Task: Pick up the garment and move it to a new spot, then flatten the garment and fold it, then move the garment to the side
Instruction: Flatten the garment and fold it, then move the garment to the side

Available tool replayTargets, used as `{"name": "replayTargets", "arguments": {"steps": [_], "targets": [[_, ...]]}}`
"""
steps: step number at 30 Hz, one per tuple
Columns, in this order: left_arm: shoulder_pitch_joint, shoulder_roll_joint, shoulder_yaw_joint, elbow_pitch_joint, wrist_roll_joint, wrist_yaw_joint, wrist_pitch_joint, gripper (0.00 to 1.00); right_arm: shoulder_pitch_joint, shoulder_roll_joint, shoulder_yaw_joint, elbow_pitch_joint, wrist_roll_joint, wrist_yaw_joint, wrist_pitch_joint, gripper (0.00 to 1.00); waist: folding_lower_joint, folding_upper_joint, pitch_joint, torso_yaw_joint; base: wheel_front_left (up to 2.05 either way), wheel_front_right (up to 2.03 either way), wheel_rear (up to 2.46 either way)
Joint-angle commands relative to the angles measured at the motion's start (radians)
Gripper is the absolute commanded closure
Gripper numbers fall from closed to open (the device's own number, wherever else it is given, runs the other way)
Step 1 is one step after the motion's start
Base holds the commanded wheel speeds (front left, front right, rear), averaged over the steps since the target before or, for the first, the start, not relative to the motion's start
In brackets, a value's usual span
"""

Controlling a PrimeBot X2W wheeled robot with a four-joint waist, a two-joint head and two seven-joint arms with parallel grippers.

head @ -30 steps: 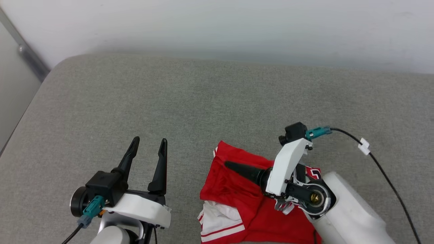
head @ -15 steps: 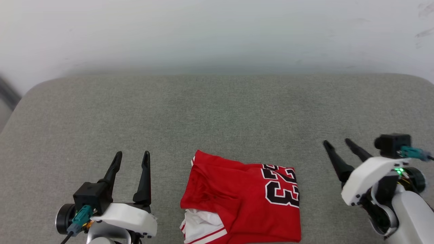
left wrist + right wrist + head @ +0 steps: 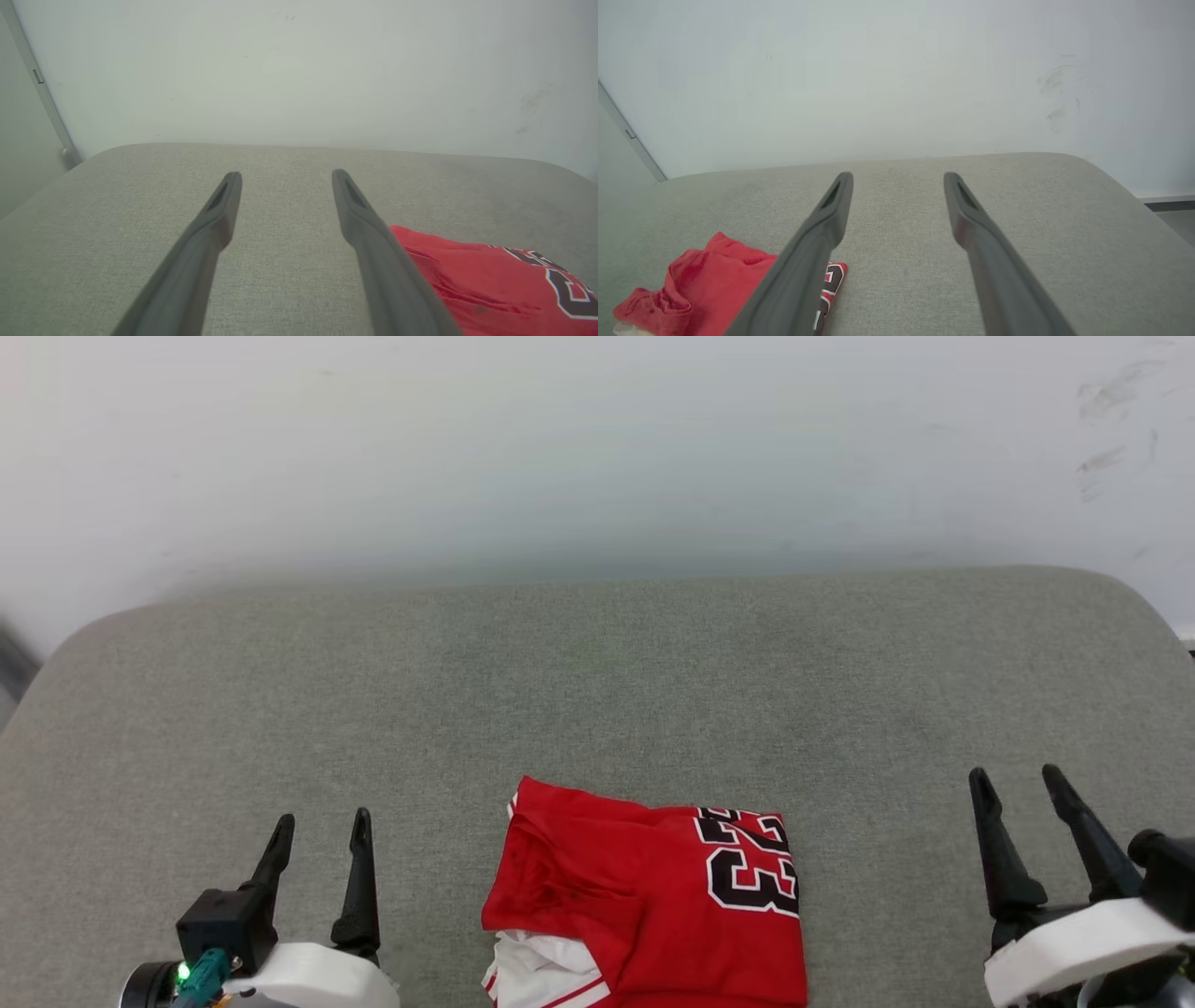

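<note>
The garment (image 3: 644, 905) lies folded into a compact red rectangle on the grey cushion, near the bottom middle of the head view, with a black, white-outlined "23" facing up and a white sleeve edge at its lower left. My left gripper (image 3: 320, 822) stands open at the lower left, apart from the cloth, nothing between its fingers. My right gripper (image 3: 1016, 777) stands open at the lower right, also clear of it. The garment (image 3: 490, 284) lies to the right of the left gripper (image 3: 286, 175). The garment (image 3: 705, 284) sits left of the right gripper (image 3: 898, 176).
The grey fabric cushion (image 3: 597, 681) spreads wide around the shirt, with rounded far corners. A white wall (image 3: 597, 448) rises behind it. A grey vertical strip (image 3: 42, 88) runs down the wall at the left.
My right gripper has left the garment and drawn back to the lower right. The head camera has shifted, so both far corners of the cushion now show. The left gripper sits lower in view.
</note>
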Motion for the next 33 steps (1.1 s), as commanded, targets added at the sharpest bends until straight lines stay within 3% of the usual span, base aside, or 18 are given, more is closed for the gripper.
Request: {"name": "replayTargets", "arguments": {"steps": [1,9,20,27,33], "targets": [[0.021,0.006,0.006,0.003,0.004,0.005,-0.005,0.00,0.035,0.017,0.006,-0.033,-0.008,0.000,0.002,0.00,0.0000,0.0000,-0.011,-0.003,0.00,0.00,0.00],[0.069,-0.003,0.008,0.016,0.017,0.003,-0.009,0.00,0.137,0.042,0.012,-0.124,-0.065,0.000,0.055,0.00,0.0000,0.0000,-0.040,-0.014,0.00,0.00,0.00],[0.056,-0.028,0.018,0.033,0.020,-0.013,-0.011,0.00,0.146,0.046,0.005,-0.164,-0.072,0.000,0.105,0.00,0.0000,0.0000,-0.035,-0.014,0.00,0.00,0.00],[0.052,-0.041,0.045,0.029,0.026,-0.017,-0.012,0.00,0.142,0.056,-0.035,-0.131,0.011,0.000,0.176,0.00,0.0000,0.0000,-0.028,-0.013,0.00,0.00,0.00],[0.034,-0.072,0.072,0.009,0.051,-0.027,-0.012,0.00,0.078,-0.005,-0.171,-0.010,0.210,0.000,0.298,0.00,0.0000,0.0000,-0.009,0.018,0.00,0.00,0.00]]}}
